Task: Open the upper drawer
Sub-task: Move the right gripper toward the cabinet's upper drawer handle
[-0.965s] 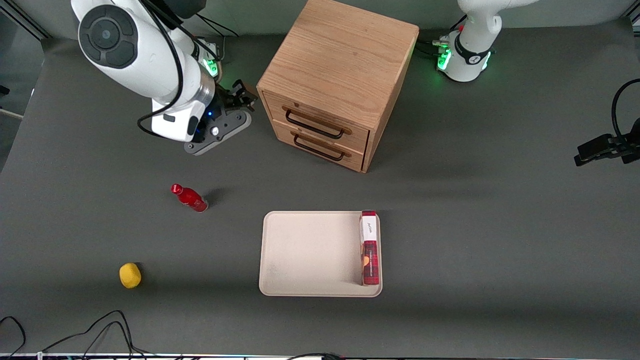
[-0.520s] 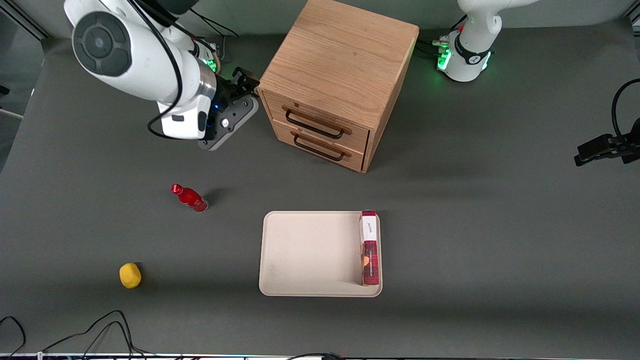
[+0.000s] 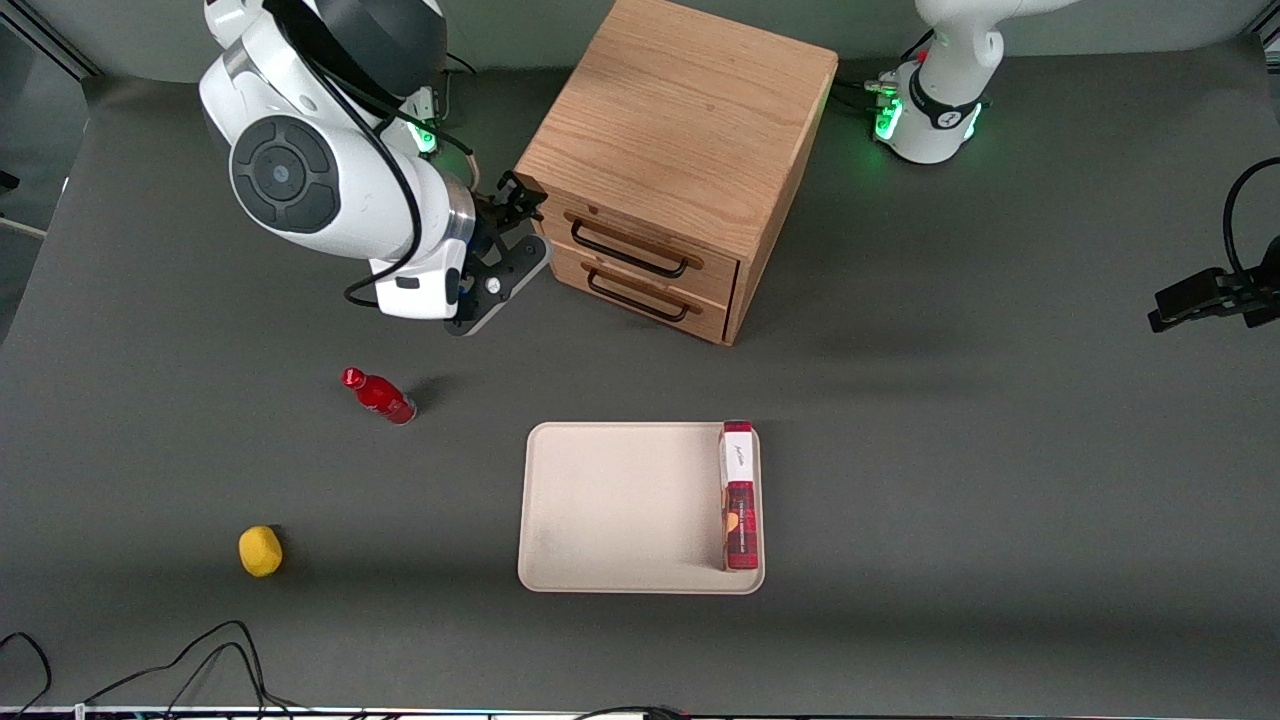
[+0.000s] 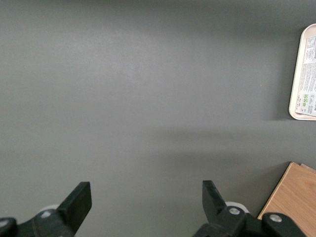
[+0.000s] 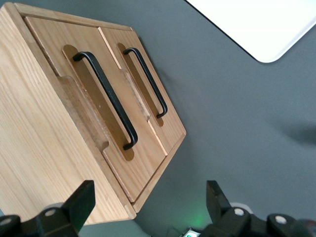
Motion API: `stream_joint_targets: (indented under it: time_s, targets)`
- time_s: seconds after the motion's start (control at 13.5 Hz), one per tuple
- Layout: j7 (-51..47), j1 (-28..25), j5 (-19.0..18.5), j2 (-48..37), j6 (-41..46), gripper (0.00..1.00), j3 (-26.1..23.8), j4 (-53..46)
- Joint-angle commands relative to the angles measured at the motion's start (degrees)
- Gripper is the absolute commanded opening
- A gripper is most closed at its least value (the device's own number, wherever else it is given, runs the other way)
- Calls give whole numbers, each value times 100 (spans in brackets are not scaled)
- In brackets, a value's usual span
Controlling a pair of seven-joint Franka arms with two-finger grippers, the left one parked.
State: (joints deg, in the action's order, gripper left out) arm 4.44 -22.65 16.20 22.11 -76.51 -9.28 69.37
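While open, tool (image 3: 520, 200) beside cabinet (image 3: 680, 130)

Hardly anything there could be read. The red and white carton (image 3: 739, 497) standing on edge in the beige tray (image 3: 620, 510) carried a short slanted script word on its white upper panel, too small to make out, and a round orange mark lower down. From the left wrist view the carton's (image 4: 309, 79) side panel showed blocks of fine print and a few small green symbols, none legible. The cabinet (image 3: 680, 120), the upper drawer (image 3: 640, 240), the red bottle (image 3: 380, 396) and the gripper (image 3: 520, 200) beside the cabinet's corner bore no lettering I could see.
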Motion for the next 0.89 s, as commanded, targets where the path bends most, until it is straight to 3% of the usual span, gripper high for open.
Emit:
stream_joint_targets:
  time_s: [0.0, 0.82]
  targets:
    - [-65, -143, 121, 267, -161, 100, 49, -407]
    - [-786, -574, 77, 716, -751, 100, 58, -354]
